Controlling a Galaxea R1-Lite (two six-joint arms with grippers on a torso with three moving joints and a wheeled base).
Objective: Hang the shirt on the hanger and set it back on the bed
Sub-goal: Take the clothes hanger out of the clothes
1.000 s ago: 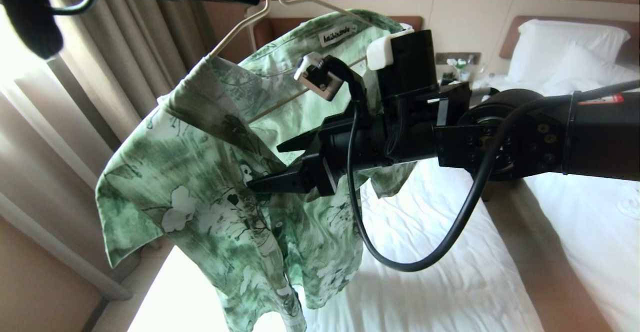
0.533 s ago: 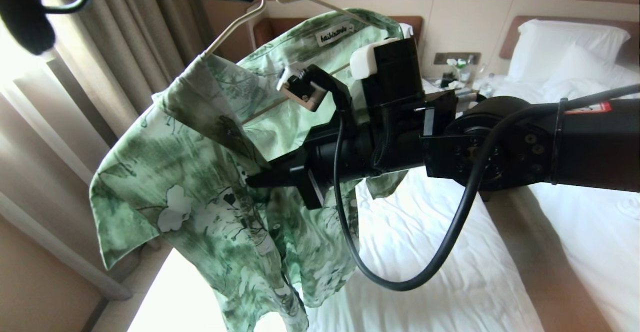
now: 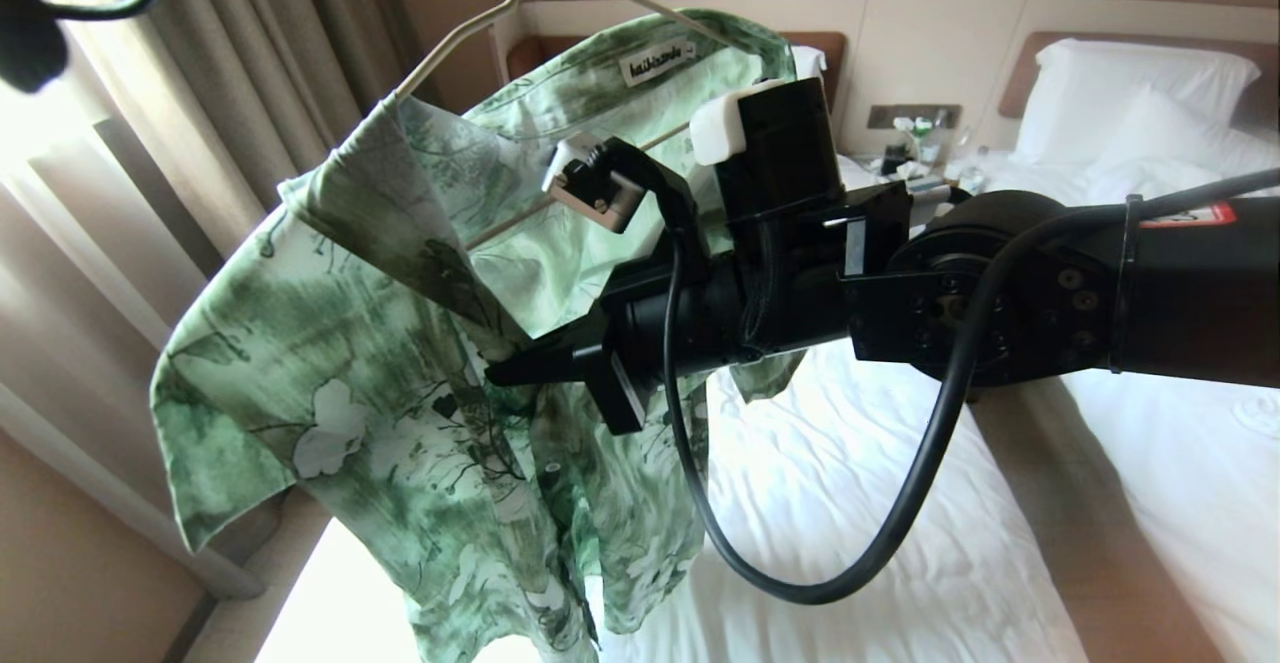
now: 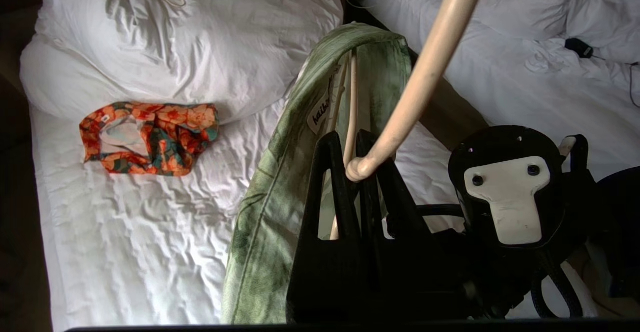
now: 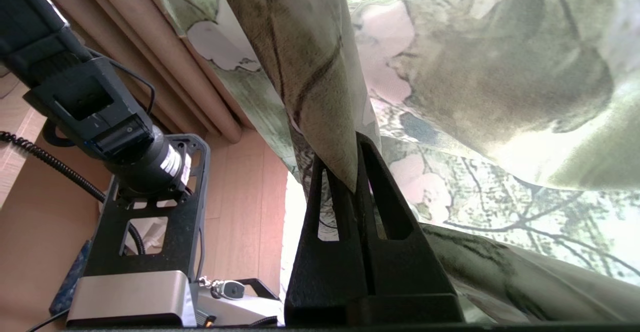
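You have one green, white-flowered short-sleeved shirt (image 3: 400,363) draped on one thin cream wire hanger (image 3: 455,38), raised above the white-sheeted bed (image 3: 850,503). Your left gripper (image 4: 350,164) sits directly above the collar, its jaws closed tight around the hanger's neck. One orange-patterned garment (image 4: 150,136) lies on the sheet below it, beside a white pillow (image 4: 200,36). Your right gripper (image 5: 356,159), level with the shirt front, has its jaws clamped together on a fold of shirt fabric. Past it, you see a second white bed (image 3: 1180,443).
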